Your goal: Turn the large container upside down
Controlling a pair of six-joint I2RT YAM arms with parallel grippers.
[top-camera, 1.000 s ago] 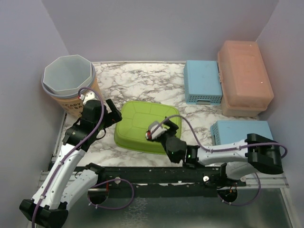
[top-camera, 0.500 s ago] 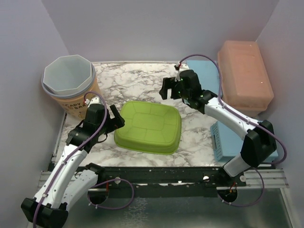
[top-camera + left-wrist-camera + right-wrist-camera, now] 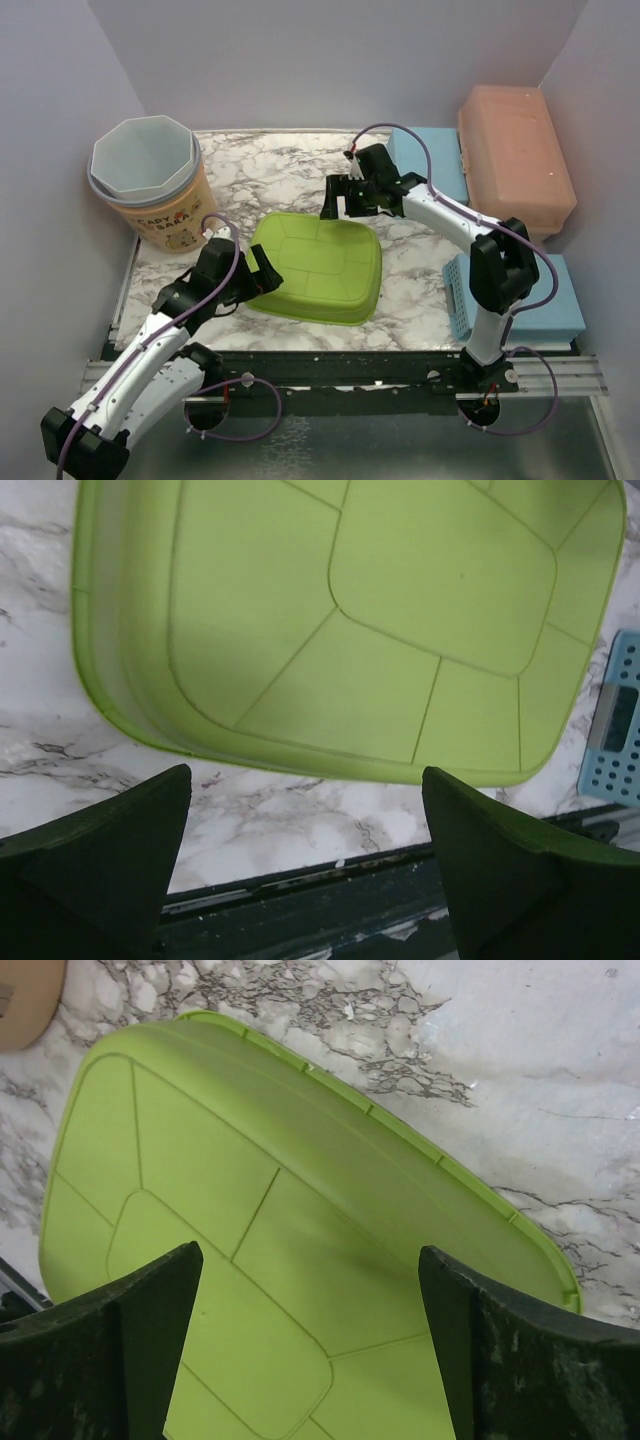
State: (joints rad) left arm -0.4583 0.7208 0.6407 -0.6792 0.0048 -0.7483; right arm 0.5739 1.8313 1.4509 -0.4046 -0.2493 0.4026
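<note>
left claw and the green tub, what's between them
Only a strip of bare marble table, clear in the left wrist view; the open left claw sits short of the tub.

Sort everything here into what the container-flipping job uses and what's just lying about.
Job: green container, left gripper, right gripper.
Lying about: tan bucket with grey liner, far blue basket, near blue basket, salmon lidded box.

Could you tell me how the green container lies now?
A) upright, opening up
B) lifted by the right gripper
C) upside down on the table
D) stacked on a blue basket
C: the green container shows its panelled base upward, with its rim down on the marble table.
</note>
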